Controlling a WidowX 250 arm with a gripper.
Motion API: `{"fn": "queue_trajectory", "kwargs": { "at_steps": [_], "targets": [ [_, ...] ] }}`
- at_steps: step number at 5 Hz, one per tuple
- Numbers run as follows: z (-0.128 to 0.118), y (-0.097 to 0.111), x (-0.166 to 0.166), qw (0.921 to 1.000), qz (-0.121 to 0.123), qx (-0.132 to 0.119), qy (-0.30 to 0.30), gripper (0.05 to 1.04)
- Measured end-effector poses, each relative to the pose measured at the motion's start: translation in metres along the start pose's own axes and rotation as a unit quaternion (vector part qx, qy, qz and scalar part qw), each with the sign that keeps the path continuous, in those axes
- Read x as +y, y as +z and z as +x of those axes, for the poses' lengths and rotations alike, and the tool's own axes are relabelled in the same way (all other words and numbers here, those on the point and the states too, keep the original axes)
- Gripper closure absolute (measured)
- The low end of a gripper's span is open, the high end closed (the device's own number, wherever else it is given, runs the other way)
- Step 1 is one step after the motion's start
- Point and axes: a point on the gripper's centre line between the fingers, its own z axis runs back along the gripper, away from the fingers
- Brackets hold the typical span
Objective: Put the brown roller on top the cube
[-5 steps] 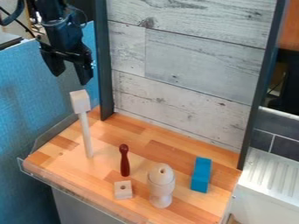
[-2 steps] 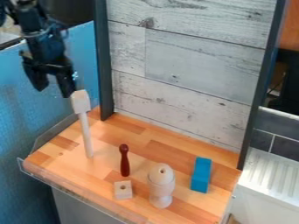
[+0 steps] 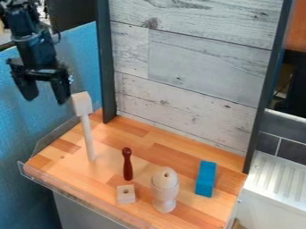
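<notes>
So we're at the very start here: nothing's picked up, and step one is grabbing the brown roller. It's near the middle of the bench, lower centre of the frame, more reddish brown really, and looks like it's standing on its fatter end. Our pincer hangs at the upper left with its two fingers spread and nothing between them, well apart from the roller.

We reckon the cube is the small pale wooden block with the hole, just below the roller in the frame. The blue block off to the right looks too long to count.

Next move, we'd bring the pincer over to the right, lower it round the roller and squeeze. Heads up though: the mallet-looking thing stands tall right beside us, so we'd better go over or around it. The egg-and-cup piece is near the cube too. Once gripped, we lift straight up and set it down gently, cos a skinny rounded thing could easily topple.
</notes>
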Motion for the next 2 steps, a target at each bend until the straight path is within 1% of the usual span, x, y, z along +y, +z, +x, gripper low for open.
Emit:
{"fn": "queue_trajectory", "kwargs": {
  "at_steps": [1, 2],
  "targets": [
    [-0.005, -0.017, -0.022, 0.9983, 0.006, 0.022, 0.054, 0.082],
    [-0.024, -0.043, -0.053, 0.9953, 0.021, 0.028, 0.091, 0.083]
  ]
}}
